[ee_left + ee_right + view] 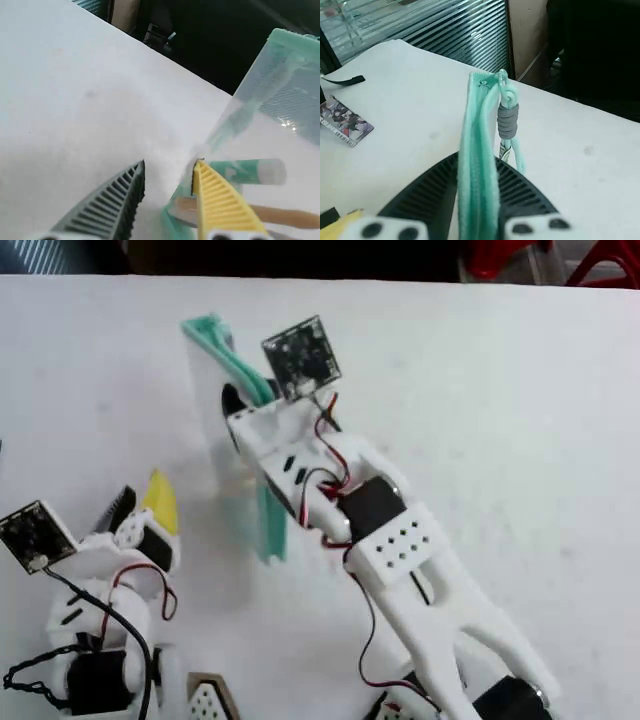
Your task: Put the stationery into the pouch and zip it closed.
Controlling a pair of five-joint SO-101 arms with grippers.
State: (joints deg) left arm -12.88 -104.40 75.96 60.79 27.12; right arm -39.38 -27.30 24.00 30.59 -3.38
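right gripper [477, 167]: black fingers clamped on the teal zip edge of the pouch [476, 110], which stands up on edge. the grey zip pull [507, 120] is at the far end of that edge. left gripper [170, 167]: grey and yellow fingers spread, holding nothing, at the pouch's near left corner (contact unclear). a teal-and-white stick [250, 171] and a wooden stick [285, 216] show through the clear wall. the pouch sits left of centre on the white table [480, 390].
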